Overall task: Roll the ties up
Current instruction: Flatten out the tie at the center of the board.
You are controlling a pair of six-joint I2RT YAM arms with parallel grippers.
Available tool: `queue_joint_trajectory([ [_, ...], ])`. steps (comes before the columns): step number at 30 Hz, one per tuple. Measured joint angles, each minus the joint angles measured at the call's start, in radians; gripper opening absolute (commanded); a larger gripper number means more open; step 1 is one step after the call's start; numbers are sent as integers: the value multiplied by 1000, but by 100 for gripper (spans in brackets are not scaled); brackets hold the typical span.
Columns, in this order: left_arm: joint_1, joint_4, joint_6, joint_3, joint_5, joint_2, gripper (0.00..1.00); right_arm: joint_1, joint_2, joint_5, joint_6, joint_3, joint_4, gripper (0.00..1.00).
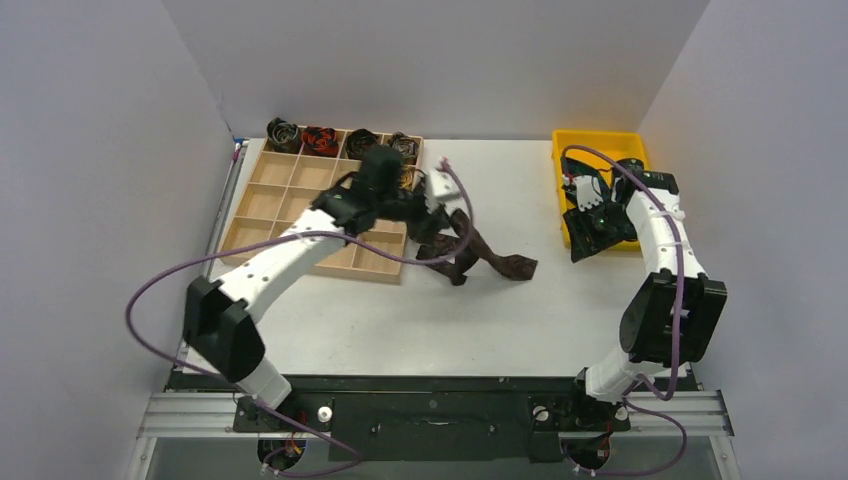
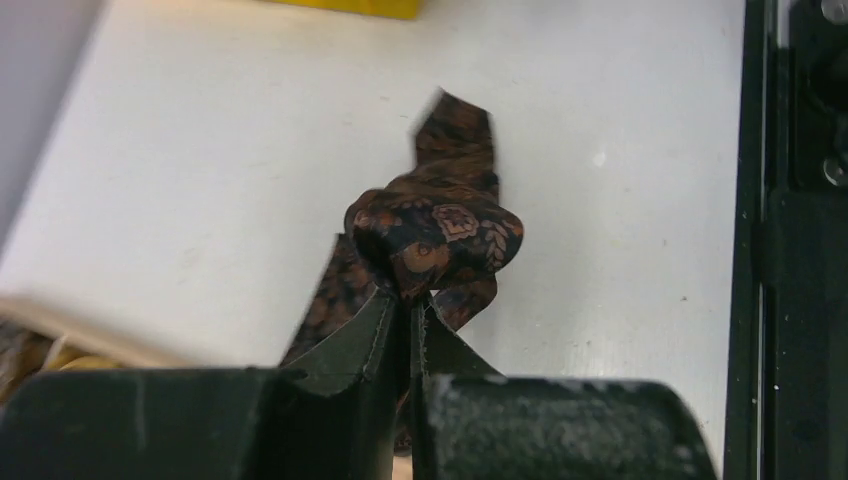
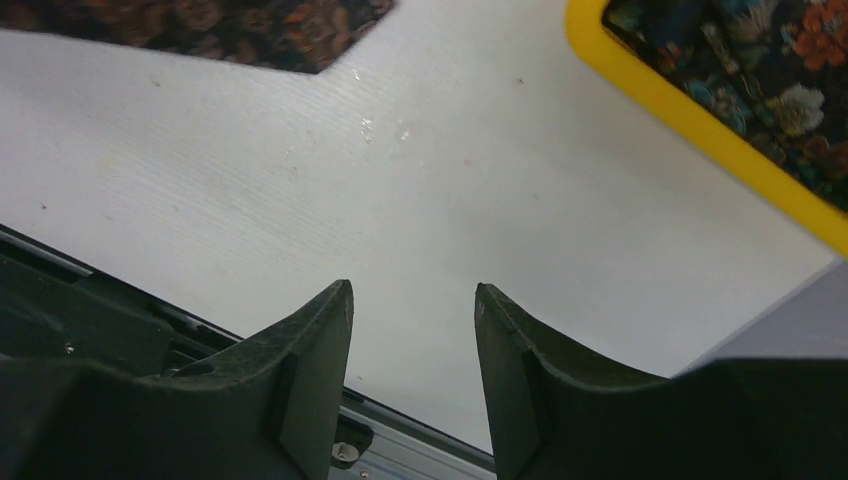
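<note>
A dark brown patterned tie [image 1: 480, 255] lies crumpled and twisted on the white table just right of the wooden tray. My left gripper [image 1: 425, 222] is shut on a fold of it; in the left wrist view the gripper [image 2: 408, 292] pinches a bunched loop of the tie [image 2: 440, 235], which hangs above the table. My right gripper [image 1: 590, 232] is open and empty above the near end of the yellow bin; in the right wrist view the gripper [image 3: 412, 292] is over bare table. A green-blue floral tie [image 3: 770, 70] lies in the bin. Several rolled ties [image 1: 322, 140] sit in the tray's back row.
The wooden compartment tray [image 1: 270, 195] stands at the back left. The yellow bin [image 1: 600, 140] stands at the back right, its rim [image 3: 690, 125] showing in the right wrist view. Grey walls close in on three sides. The table's near edge has a black rail [image 2: 800, 250].
</note>
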Motion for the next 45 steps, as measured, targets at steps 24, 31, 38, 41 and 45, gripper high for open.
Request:
queue_joint_trajectory([
  [24,242,-472,650,-617,71,-539,31,516,304,-86,-22,123,96,51],
  [31,44,-467,650,-663,-29,-599,83,583,269,-87,-65,84,169,52],
  [38,248,-252,294,-466,-77,-412,82,466,135,-97,-53,-25,251,52],
  [41,237,-205,148,-246,-101,-196,77,348,54,-97,-33,-49,285,52],
  [45,212,-174,-35,40,-117,109,77,210,-96,-91,-23,-129,335,52],
])
